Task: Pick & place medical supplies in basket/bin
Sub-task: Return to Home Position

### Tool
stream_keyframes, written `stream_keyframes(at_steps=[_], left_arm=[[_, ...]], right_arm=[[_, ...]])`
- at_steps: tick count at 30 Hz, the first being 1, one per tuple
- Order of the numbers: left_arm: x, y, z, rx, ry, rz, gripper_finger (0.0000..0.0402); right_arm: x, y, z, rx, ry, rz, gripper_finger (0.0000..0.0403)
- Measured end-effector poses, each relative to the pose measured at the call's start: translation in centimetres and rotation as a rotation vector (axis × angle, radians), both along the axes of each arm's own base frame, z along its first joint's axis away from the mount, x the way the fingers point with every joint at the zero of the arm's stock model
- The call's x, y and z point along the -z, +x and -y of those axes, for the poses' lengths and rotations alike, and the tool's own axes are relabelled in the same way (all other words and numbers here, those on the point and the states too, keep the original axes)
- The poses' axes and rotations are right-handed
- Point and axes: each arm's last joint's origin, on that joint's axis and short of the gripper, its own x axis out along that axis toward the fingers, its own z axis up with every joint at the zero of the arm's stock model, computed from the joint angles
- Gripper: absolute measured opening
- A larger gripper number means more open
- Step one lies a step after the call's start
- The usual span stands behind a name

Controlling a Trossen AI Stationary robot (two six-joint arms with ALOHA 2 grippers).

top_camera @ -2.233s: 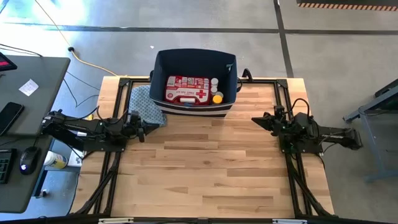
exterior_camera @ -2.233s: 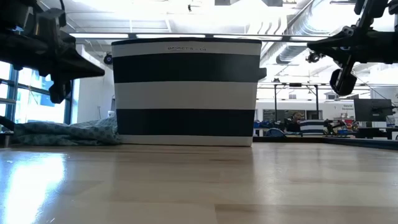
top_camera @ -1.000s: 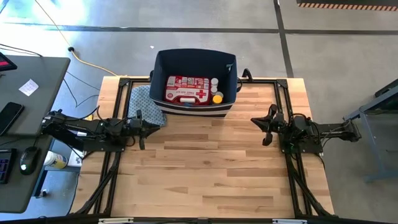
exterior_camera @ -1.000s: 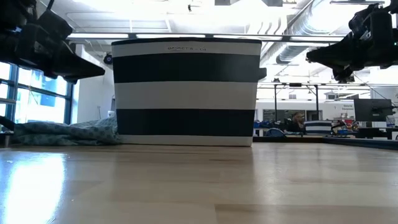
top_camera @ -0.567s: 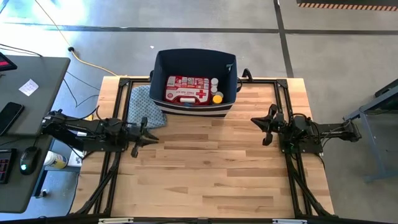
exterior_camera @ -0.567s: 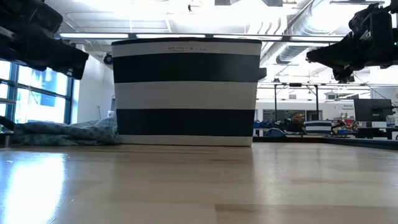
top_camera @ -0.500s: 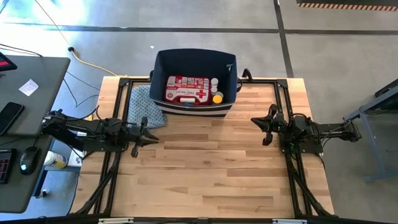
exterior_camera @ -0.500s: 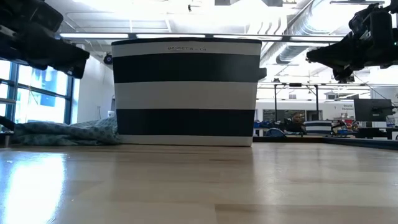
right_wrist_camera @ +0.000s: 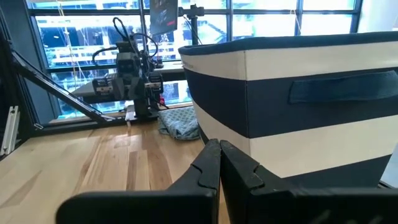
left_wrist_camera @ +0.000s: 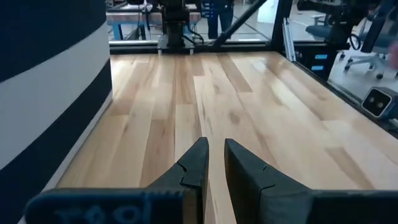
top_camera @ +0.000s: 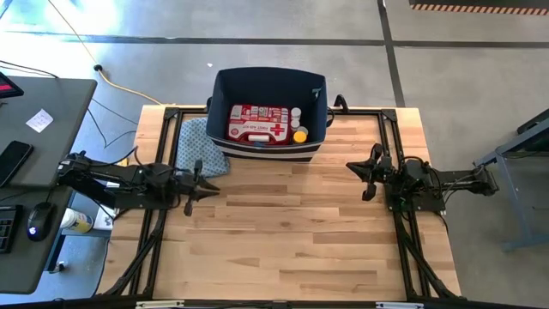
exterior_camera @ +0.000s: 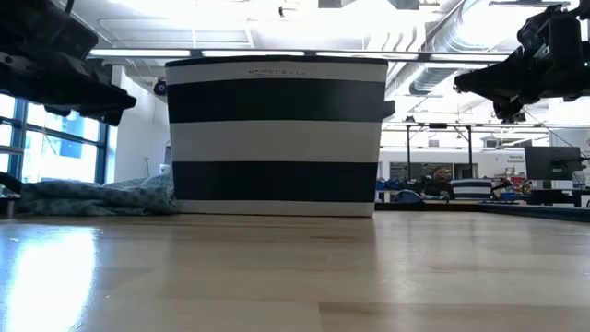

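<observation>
The basket (top_camera: 268, 154), a dark navy fabric tub with a white stripe, stands at the table's far edge and fills the middle of the low view (exterior_camera: 277, 138). Inside lie a red first-aid kit with a red cross (top_camera: 257, 123), small white bottles (top_camera: 295, 116) and a yellow-capped bottle (top_camera: 299, 135). My left gripper (top_camera: 212, 183) hovers at the table's left side, its fingers (left_wrist_camera: 213, 149) a narrow gap apart with nothing between them. My right gripper (top_camera: 352, 168) hovers at the right side, shut and empty (right_wrist_camera: 219, 146).
A blue-green patterned cloth (top_camera: 196, 142) lies crumpled on the table against the basket's left side, also seen in the low view (exterior_camera: 101, 195). Bare wooden tabletop (top_camera: 283, 232) stretches between the two arms and toward the near edge. Black frame rails (top_camera: 395, 129) run along the table's sides.
My left gripper has turned at the wrist, its fingers swinging a little toward the table's near edge while the arm stays in place. Its finger gap has widened a little.
</observation>
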Motion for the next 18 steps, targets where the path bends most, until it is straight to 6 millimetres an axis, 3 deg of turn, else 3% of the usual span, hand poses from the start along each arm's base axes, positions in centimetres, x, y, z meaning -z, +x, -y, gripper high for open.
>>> stream_keyframes(at_steps=[18], left_arm=[[0.02,-0.02,0.01,0.003,0.0,-0.007,0.0088]], right_arm=[[0.01,0.0,0.0,0.0,0.0,0.0,0.0]])
